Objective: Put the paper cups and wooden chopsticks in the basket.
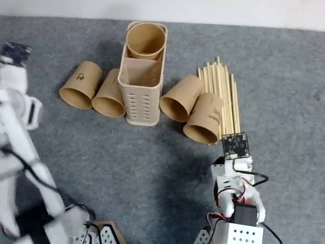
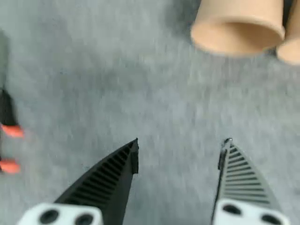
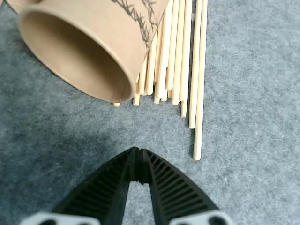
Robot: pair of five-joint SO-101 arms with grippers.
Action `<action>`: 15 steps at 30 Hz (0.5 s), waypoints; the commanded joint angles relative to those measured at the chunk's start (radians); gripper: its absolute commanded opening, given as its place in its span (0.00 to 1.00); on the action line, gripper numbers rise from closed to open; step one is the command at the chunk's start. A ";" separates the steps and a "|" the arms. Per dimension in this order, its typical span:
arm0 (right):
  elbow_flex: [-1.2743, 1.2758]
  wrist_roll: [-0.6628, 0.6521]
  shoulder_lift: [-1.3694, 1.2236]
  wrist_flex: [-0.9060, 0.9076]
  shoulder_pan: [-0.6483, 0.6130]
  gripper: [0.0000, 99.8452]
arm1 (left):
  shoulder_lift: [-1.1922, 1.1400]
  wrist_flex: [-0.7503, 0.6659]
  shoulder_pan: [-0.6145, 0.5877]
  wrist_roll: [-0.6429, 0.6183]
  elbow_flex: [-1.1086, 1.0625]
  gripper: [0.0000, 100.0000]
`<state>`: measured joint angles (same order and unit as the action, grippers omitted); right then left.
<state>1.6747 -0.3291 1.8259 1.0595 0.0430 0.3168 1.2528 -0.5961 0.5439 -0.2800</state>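
Progress seems slight to us: one cup (image 1: 145,39) stands in the basket (image 1: 142,104) by the tabletop's far edge; four cups (image 1: 81,84) and chopsticks (image 1: 227,94) lie alongside. Left gripper (image 2: 182,143) gapes empty, right gripper (image 3: 139,154) closed, empty.

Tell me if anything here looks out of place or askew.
Four tipped cups lie on their sides beside the basket. Oddest is the rightmost cup: it lies over the chopsticks, covering part of the bundle. A fifth cup sits in the basket. Nothing looks damaged.
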 commanded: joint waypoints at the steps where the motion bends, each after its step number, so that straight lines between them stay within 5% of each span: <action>1: 0.088 -0.009 0.008 -0.013 -0.007 0.01 | 0.130 -0.511 0.081 0.008 -0.363 0.29; 8: 0.088 -0.009 0.008 -0.010 -0.007 0.01 | 0.128 -0.971 0.166 0.009 -0.605 0.29; 15: 0.088 -0.009 0.008 -0.010 -0.007 0.01 | -0.051 -1.111 0.200 0.049 -0.516 0.29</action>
<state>1.6747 -0.3291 1.8259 1.0595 0.0430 0.3491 0.1910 -0.4181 0.5731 -0.8723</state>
